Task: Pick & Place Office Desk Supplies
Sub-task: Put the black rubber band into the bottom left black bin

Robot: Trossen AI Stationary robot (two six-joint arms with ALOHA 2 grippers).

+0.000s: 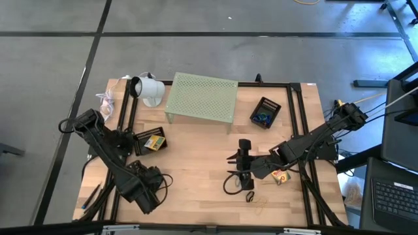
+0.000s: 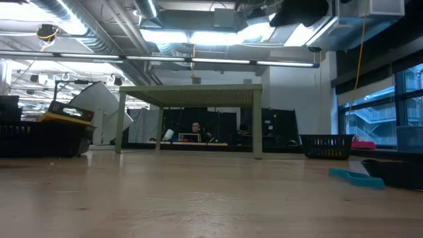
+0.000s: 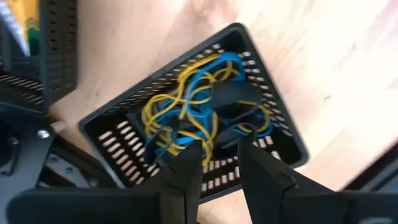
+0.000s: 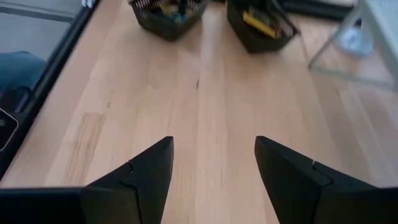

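My left gripper (image 3: 219, 163) is open by a narrow gap. It hangs over a black basket (image 3: 109, 140) of tangled yellow and blue rubber bands (image 3: 193, 99), at the table's near left (image 1: 149, 184). Whether its tips touch the bands cannot be told. My right gripper (image 4: 214, 162), partly open, hovers over bare wood at mid-table (image 1: 240, 162). A black clip (image 1: 250, 196) and a tan band (image 1: 261, 204) lie near it. One yellow-green box (image 1: 281, 176) lies by the right arm. Another yellow-green box (image 1: 153, 142) sits in a black basket (image 1: 140, 135).
The pale green perforated riser (image 1: 200, 96) stands at the far middle, with a white cup-shaped object (image 1: 149, 89) to its left. A black basket (image 1: 264, 112) holding blue items sits to the riser's right. A black frame (image 1: 297, 117) runs along the table's sides. Bare wood lies between the arms.
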